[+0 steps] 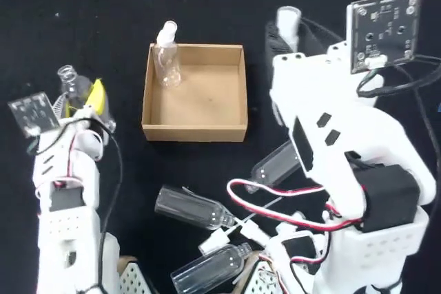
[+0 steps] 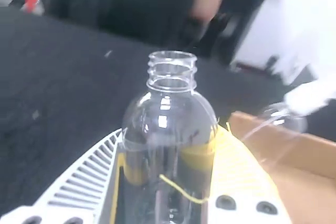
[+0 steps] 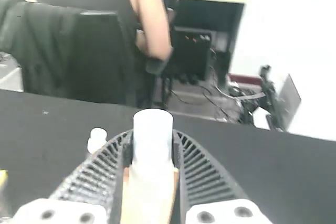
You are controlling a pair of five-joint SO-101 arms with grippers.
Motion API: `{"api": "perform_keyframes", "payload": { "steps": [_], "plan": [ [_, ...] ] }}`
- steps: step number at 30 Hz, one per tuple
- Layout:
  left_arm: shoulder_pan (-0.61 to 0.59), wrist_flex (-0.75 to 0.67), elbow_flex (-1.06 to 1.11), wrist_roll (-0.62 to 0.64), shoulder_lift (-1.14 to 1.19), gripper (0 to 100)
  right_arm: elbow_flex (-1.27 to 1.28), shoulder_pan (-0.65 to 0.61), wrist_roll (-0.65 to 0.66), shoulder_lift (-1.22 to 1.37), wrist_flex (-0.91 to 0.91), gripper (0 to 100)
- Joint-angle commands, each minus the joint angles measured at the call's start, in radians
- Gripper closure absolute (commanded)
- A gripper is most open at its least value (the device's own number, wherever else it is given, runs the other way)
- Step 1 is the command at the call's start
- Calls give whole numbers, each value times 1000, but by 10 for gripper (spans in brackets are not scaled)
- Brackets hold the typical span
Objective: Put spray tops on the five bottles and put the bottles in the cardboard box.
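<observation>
1. At nine o'clock from the cardboard box [image 1: 195, 130], your left gripper [image 2: 169, 145] pinches an open bottle [image 2: 172, 98]. It holds the bottle upright, and the neck is bare.
2. At two o'clock from the box, your right gripper [image 3: 152, 148] is clamped around a white spray top [image 3: 152, 127], well apart from the open bottle.
3. Inside the box, in its ten o'clock corner, a capped bottle [image 1: 167, 60] stands upright against the walls.
4. At five to six o'clock from the box, three more bottles [image 1: 189, 206] [image 1: 207, 270] [image 1: 275, 162] lie on their sides on the black table [image 1: 103, 25].
5. Between the two bottles lying nearest your arms' bases rests a loose spray top [image 1: 219, 237].
</observation>
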Motion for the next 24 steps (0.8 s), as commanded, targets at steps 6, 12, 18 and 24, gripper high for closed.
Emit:
{"api": "perform_keyframes", "payload": {
  "steps": [6, 12, 18, 24],
  "plan": [
    [139, -18, 156, 2, -399, 873, -51, -46, -199, -36, -77, 987],
    [214, -20, 275, 2, -646, 873, -35, -51, -210, -38, -80, 987],
    [239, -2, 285, 3, -667, 873, -35, -141, -206, -38, -183, 986],
    [352, 15, 285, 2, -667, 873, 15, -276, -204, -41, -379, 986]
  ]
}}
